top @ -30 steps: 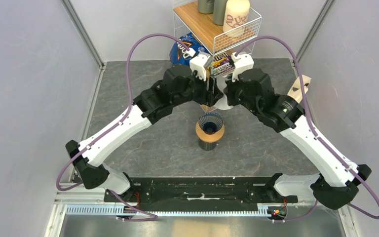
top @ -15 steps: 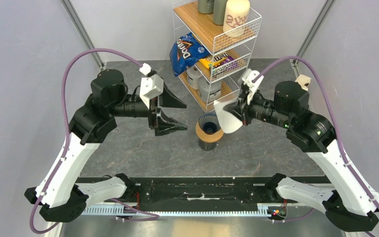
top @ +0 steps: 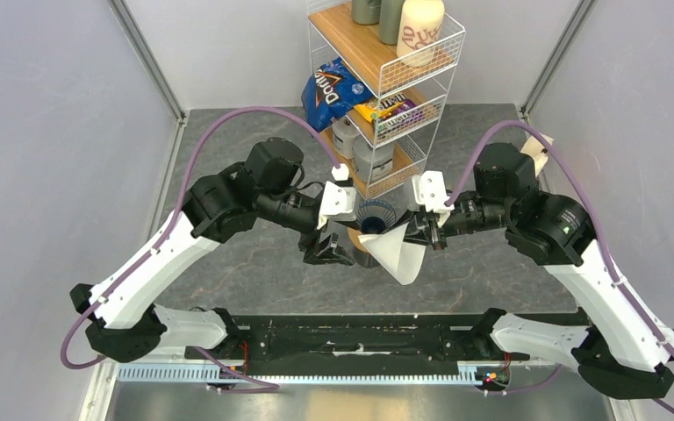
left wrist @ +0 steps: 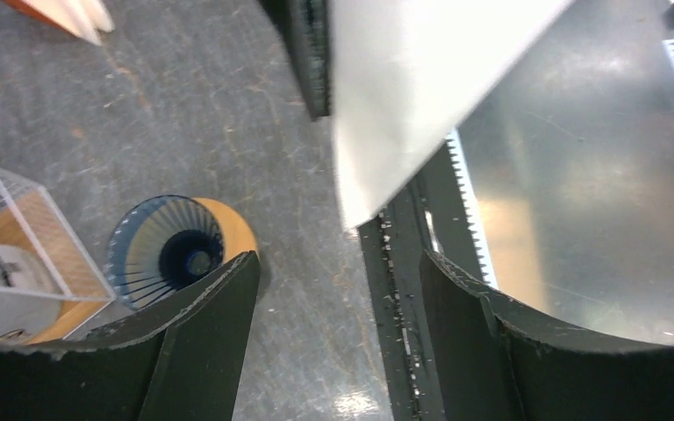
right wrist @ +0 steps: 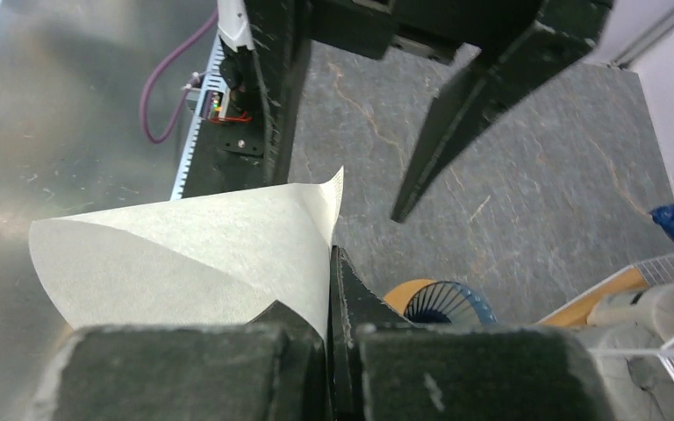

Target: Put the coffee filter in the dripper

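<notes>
Right pincer (top: pixel 421 235) was clamped on the coffee filter (top: pixel 401 256), holding it just lower-right of the dripper (top: pixel 374 216) at frame centre. Left pincer (top: pixel 329 250) gaped wide, empty. Filter gripped, not yet seated; insertion remained.

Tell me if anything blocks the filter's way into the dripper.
Nothing visible does. The dripper is empty; the filter, pinched in the right gripper, hangs just beside it. The open left gripper sits on the other side.
</notes>
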Controlling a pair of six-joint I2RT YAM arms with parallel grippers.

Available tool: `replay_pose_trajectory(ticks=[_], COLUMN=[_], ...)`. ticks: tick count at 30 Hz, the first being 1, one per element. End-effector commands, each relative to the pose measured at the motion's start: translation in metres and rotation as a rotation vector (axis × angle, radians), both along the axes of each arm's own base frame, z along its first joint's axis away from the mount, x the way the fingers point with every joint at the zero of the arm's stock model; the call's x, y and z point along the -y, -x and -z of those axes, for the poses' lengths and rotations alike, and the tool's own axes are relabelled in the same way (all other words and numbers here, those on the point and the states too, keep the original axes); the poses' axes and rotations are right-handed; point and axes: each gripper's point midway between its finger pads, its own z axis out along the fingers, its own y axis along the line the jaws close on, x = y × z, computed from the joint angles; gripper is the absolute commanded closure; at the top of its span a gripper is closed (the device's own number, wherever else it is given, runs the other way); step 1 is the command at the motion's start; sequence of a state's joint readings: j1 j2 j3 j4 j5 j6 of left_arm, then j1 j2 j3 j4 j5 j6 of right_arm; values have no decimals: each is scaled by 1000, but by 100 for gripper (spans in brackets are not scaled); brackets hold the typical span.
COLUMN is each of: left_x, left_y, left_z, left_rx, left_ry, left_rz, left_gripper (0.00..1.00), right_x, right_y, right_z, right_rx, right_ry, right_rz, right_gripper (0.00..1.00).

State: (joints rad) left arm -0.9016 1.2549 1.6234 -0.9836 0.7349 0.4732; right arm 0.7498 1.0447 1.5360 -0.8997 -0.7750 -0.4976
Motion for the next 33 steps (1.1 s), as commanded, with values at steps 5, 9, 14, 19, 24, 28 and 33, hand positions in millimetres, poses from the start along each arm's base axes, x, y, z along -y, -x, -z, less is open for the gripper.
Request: replay_pose_trajectory(ticks=[5, 9, 14, 19, 24, 28, 33], left_x=[7, 10, 17, 19, 21, 22, 23], left_y=[-18, -8, -1, 2, 5, 5, 1], left_z=[-21, -27, -26, -25, -25, -24, -26], left_rx=[182, 190, 220, 254, 254, 255, 248], left_ry=[102, 125, 124, 120, 121, 126, 138], left_rz=[-80, -25, 17, 37, 52, 52, 13], left_gripper=[29, 31, 38, 49, 63, 83, 98], right_x=[-3, -4, -6, -6, -7, -9, -8], right_y=[19, 16, 12, 9, 6, 4, 1], right_z=[-12, -9, -7, -4, -3, -5, -7], right_rx=[-42, -73, -104, -115, -122, -121, -132], right_ry=[-39, -23, -3, 15, 22, 14, 10], right_rz=[-45, -24, -3, 13, 24, 29, 59], right_gripper=[100, 100, 100, 100, 100, 100, 100])
